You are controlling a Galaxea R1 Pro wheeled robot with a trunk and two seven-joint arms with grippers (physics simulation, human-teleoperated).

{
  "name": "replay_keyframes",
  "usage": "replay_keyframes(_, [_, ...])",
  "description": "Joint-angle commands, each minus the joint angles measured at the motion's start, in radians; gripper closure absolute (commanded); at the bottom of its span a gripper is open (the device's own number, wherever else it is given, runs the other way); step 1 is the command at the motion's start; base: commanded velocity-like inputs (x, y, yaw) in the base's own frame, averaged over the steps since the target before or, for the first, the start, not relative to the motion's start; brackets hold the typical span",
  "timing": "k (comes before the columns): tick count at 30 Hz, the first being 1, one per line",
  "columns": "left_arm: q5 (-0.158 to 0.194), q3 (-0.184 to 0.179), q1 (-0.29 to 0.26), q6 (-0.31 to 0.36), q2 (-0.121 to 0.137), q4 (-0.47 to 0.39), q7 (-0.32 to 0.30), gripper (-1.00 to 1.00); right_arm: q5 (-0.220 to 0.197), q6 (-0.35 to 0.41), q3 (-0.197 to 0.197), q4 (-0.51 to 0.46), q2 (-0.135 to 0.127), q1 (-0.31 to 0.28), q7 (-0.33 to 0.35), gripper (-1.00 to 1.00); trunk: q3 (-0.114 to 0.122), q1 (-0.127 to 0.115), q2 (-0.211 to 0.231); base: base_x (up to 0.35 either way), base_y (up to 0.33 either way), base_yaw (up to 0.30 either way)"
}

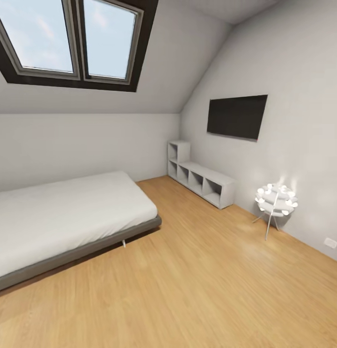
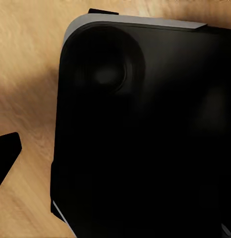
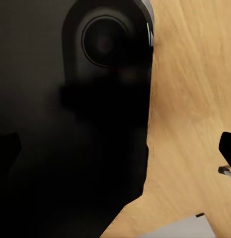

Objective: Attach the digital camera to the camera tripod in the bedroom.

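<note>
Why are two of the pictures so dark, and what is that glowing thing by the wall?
Head view: bright daylight from the skylight; the round lamp glows and glares on the wall. Left wrist view: a black robot part close up blocks the light, blurry. Right wrist view: the same sort of dark shape over the wood floor.

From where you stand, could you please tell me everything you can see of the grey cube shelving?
The grey cube shelving is a low, matte pale-grey unit of open square compartments, with a taller stack at its far end by the corner. It stands upright on the wood plank floor, set along the wall below the dark screen. Its visible compartments look empty.
</note>
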Motion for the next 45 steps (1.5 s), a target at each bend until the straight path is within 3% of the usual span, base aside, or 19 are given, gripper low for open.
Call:
replay_keyframes(1, [0.008,0.0,0.0,-0.003,0.0,0.0,0.0,-1.0,0.001,-0.001,0.001,0.0,0.0,0.0,0.0,-1.0,-0.001,0.0,0.0,0.0,0.269,-0.009])
replay_keyframes(12, [0.01,0.0,0.0,0.001,0.001,0.001,0.0,-1.0,0.003,-0.001,0.002,0.0,-0.001,0.0,0.0,-1.0,-0.001,0.0,0.0,0.077,0.307,-0.002])
replay_keyframes(26, [0.016,-0.003,0.0,0.011,0.002,0.002,0.0,-1.0,0.003,-0.004,0.002,0.0,0.001,0.0,-0.001,-1.0,-0.001,0.0,0.0,0.286,0.21,0.0])
replay_keyframes(34, [0.016,-0.002,0.0,0.011,0.001,0.002,0.0,-1.0,0.002,-0.052,0.002,0.0,0.003,0.0,-0.001,-1.0,-0.001,0.0,0.0,0.307,0.169,-0.001])
replay_keyframes(45, [0.016,-0.001,0.0,0.011,0.001,0.001,0.0,-1.0,0.001,-0.059,0.001,0.0,0.006,0.0,-0.002,-1.0,-0.001,0.0,0.0,0.308,0.167,-0.184])
